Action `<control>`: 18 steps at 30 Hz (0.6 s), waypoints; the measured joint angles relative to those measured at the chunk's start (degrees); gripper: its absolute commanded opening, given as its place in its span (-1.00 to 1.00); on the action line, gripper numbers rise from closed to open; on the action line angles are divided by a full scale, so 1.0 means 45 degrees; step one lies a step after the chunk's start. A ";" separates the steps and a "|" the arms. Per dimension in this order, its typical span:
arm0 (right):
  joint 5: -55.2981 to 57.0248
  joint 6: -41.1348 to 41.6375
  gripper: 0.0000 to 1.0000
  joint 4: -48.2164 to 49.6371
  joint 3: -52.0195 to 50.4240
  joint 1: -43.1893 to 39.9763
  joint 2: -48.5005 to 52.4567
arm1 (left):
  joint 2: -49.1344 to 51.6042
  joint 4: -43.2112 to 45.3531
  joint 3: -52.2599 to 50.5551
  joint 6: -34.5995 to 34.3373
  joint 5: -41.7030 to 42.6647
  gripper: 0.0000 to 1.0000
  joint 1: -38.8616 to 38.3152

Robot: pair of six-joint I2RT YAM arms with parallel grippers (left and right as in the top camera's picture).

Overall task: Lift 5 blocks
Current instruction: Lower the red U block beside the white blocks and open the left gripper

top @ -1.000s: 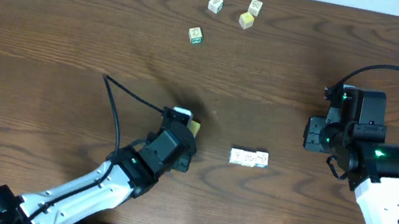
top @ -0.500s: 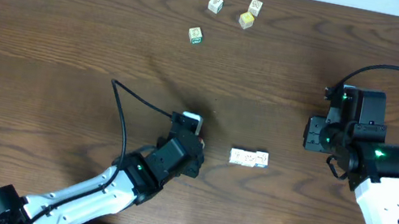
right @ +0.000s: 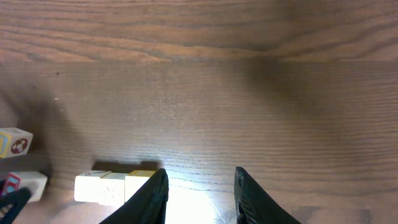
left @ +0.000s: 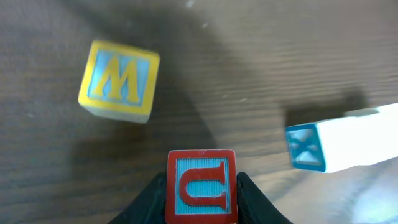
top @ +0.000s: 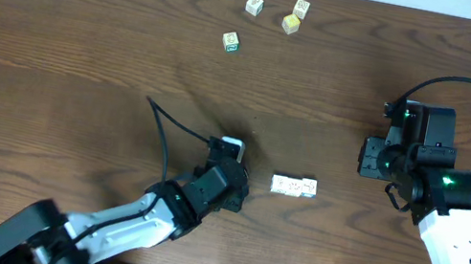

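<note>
1. The left gripper [left: 201, 194] is closed on the red block [left: 200, 185]; the hold looks shallow, so it may slip.
2. A drop could knock the yellow block [left: 118, 81] ahead-left or the white row [left: 339, 144] ahead-right.
3. The right gripper [right: 200, 177] is part-open and empty.

- Your left gripper [left: 201, 195], clamped on the red-bordered block [left: 200, 185], now sits further right, nearer the white block row [top: 294, 186].
- Overhead, it now covers the yellow block [left: 119, 79].

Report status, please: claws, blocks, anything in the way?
Left claw shut on red-bordered block. Right claw open, empty. Yellow W block and row of blocks close by, not touching it.
</note>
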 measured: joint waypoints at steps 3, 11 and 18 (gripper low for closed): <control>0.0000 0.0000 -0.35 0.0005 0.0000 0.0000 -0.0005 | 0.0418 0.0452 0.0049 -0.0049 -0.0010 -0.85 -0.0010; 0.0000 0.0005 -0.35 0.0005 0.0000 0.0000 0.0000 | 0.0821 0.0831 0.0272 -0.0049 0.0005 -0.85 -0.0010; 0.0000 0.0005 -0.35 0.0000 0.0000 0.0000 -0.0005 | 0.0821 0.0831 0.0272 -0.0049 0.0044 -0.79 -0.0010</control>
